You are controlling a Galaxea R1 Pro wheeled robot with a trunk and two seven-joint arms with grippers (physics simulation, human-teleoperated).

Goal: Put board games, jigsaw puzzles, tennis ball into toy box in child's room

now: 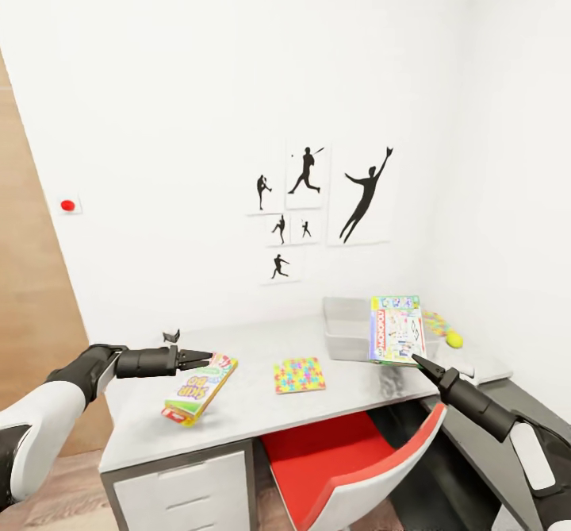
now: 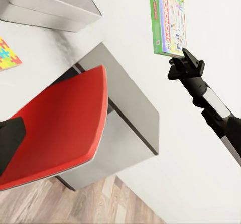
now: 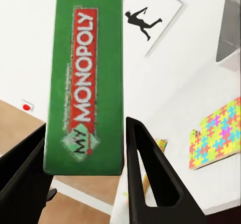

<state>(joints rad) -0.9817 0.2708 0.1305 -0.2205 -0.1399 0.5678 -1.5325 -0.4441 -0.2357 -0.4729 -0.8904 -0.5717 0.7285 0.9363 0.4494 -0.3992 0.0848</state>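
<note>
My left gripper is empty. The SKIP-BO board game lies on the table at its left end. My right gripper is shut on the green Monopoly board game, held upright in front of the grey toy box. One jigsaw puzzle lies flat mid-table. A second jigsaw puzzle and the tennis ball lie right of the toy box. The bed is out of view.
A red chair is tucked under the table between my arms. A white drawer unit stands under the table's left end. White walls with black silhouette prints close in behind and to the right. A lower dark cabinet stands at the right.
</note>
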